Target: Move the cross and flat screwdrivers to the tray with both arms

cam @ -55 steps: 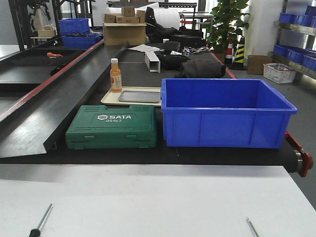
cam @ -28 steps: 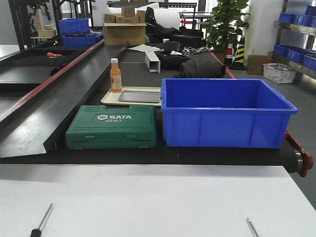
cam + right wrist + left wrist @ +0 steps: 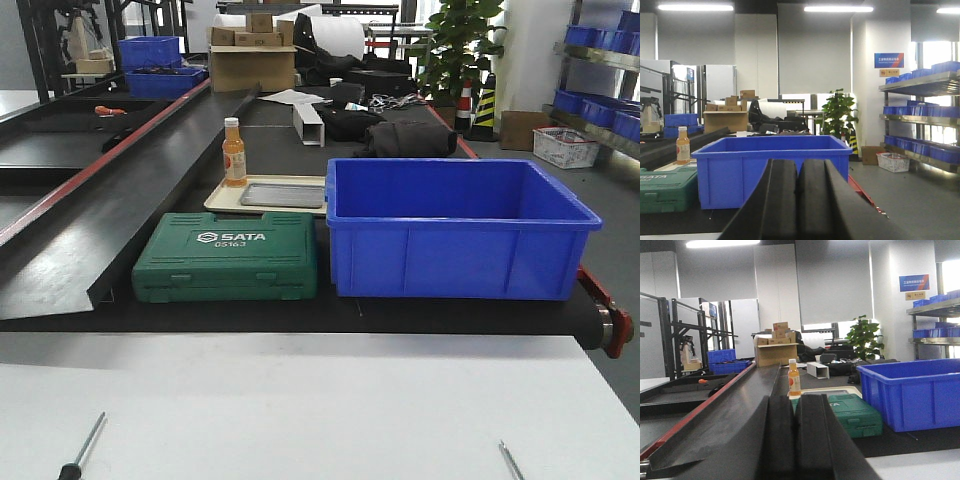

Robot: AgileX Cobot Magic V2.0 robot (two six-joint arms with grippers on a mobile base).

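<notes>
The left screwdriver and right screwdriver lie at the white table's near edge, well apart, shafts pointing away toward the conveyor; each sits on its own arm's side. The left claw and right claw are pressed together, empty. Beyond, the grey tray, seemingly bare, rests inside a beige tray behind the green case.

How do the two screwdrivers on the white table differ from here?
The left screwdriver shows its shaft plus the start of a black handle; the right screwdriver shows only shaft, its handle out of frame. The left one's tip leans rightward, the right one's leftward. Both lie on the white table with thin silver shafts.
</notes>
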